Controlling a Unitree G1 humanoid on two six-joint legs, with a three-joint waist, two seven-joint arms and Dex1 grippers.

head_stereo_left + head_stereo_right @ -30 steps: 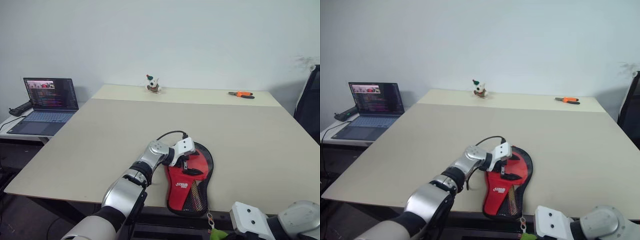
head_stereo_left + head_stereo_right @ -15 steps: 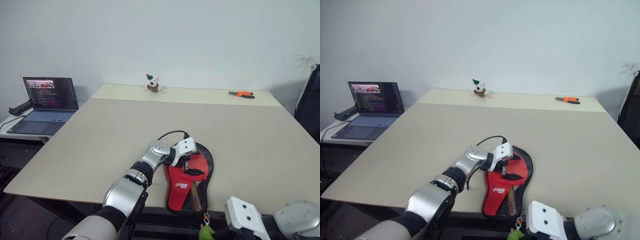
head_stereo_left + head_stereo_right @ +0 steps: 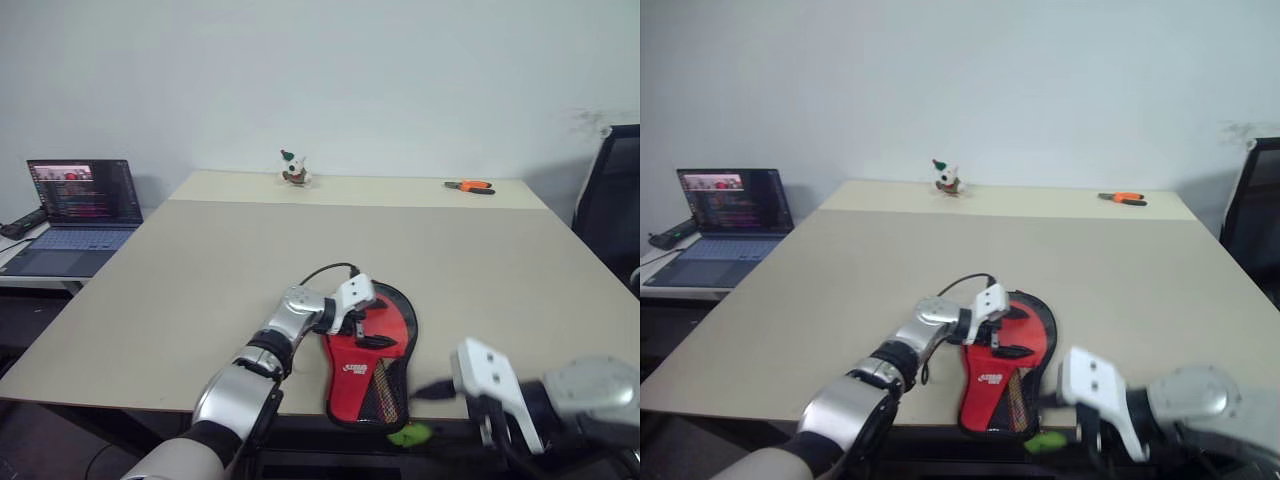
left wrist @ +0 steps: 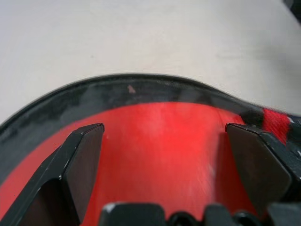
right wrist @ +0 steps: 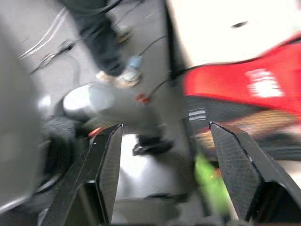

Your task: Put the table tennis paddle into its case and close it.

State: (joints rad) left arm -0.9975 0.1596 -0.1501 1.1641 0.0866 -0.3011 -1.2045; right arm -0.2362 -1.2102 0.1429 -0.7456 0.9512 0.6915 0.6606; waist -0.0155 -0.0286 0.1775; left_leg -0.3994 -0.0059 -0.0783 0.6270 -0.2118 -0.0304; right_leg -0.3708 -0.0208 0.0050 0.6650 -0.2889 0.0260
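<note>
- Paddle case, a paddle-shaped soft fabric pouch with a black zipper rim, red panel and black mesh, lies flat at the near edge of our large beige table, its narrow end hanging slightly past that edge.
- Of the red rubber-faced table tennis paddle we see a smooth red face inside the black rim of the case; its handle we cannot make out.
- Our left gripper rests over the round end of the case with its two black fingers spread wide; they flank the red face and clamp nothing.
- Our right gripper hangs just off the near edge of the table, beside the narrow end of the case, fingers parted and empty.
- A small green tag dangles below the narrow end of the case, near the right gripper.
- On the far edge of the table stand a small white figurine and orange-handled pliers, well apart.
- An open laptop sits on a side surface off the left edge of the table.
</note>
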